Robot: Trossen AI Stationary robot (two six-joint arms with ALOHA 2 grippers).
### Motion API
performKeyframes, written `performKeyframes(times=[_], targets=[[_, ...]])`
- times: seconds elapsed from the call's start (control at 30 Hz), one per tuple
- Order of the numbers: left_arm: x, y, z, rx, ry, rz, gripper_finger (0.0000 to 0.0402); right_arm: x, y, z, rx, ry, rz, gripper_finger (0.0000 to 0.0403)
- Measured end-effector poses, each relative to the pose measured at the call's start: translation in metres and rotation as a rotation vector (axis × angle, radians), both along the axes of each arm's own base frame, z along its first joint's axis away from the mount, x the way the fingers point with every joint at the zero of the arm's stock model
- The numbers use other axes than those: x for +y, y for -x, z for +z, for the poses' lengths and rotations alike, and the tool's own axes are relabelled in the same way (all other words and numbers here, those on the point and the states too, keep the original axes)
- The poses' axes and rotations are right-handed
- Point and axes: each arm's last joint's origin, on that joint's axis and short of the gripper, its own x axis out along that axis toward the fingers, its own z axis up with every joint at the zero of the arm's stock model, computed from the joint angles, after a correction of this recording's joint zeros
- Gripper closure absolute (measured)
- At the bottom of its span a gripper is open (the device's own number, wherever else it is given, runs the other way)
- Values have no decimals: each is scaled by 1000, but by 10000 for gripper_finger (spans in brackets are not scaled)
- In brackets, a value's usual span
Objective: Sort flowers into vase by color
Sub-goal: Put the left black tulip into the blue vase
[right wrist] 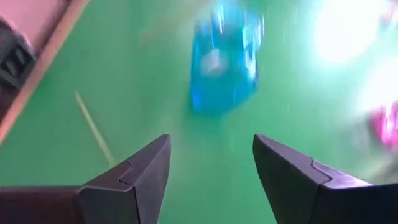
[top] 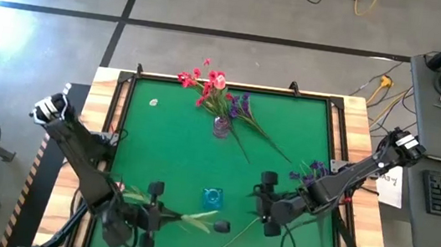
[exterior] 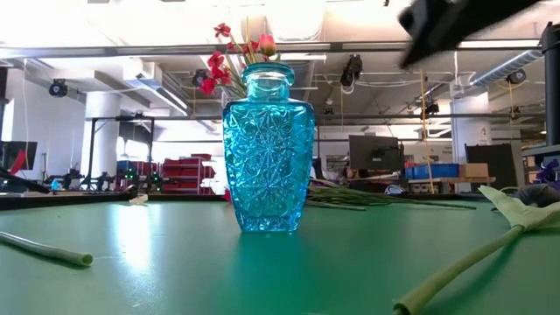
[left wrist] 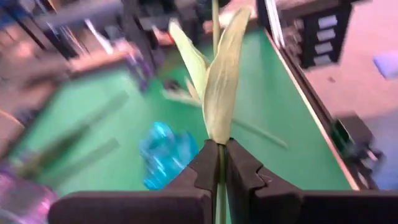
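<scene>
The flower stem [left wrist: 219,180] sits pinched between my left gripper [left wrist: 221,163] fingers, which are pressed together on it at the near edge of the table, left of centre; its pale green leaves [left wrist: 221,81] fan out just past my fingertips. From above, that stem [top: 192,216] is held in the air over the green mat [top: 166,151], pointing right, past the near side of the blue glass vase [top: 211,196]. The vase stands upright near the middle of the near half, its cut pattern plain in the low view [exterior: 267,157].

Another loose stem [top: 239,234] lies between the vase and my right gripper [top: 270,204]. That gripper hovers just right of the vase with its fingers [right wrist: 140,177] spread apart and nothing between them. A purple spray [top: 313,172] lies near the mat's right edge, beside my right arm.

At the far side a second vase [top: 221,126] holds red flowers [top: 196,79] and a pink bud [top: 220,79], with purple sprays [top: 243,108] lying beside it.

A white label [top: 390,182] on the right arm carries writing I cannot read.
</scene>
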Motion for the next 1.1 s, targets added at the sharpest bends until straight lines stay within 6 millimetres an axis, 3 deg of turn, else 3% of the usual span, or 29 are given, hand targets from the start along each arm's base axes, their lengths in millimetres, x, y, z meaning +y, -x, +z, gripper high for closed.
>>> performKeyframes(times=[0.23, 0.4, 0.5, 0.67, 0.87, 1.1], targets=[[15, -20, 28, -207, -90, 47, 402, 8, -15, 19, -319, 47, 109, 182], [26, -41, 41, -456, -145, 12, 401, 8, -23, 42, -555, 66, 96, 182], [39, -51, 35, -556, -140, -11, 401, 6, -27, 55, -692, 61, 80, 182], [61, -65, 14, -582, -127, 9, 401, -2, -30, 72, -853, 20, 31, 182], [74, -76, 9, -648, -102, 49, 401, -17, -38, 74, -872, 8, 12, 182], [75, -91, 7, -645, -129, 73, 401, -30, -43, 75, -881, 1, -17, 183]])
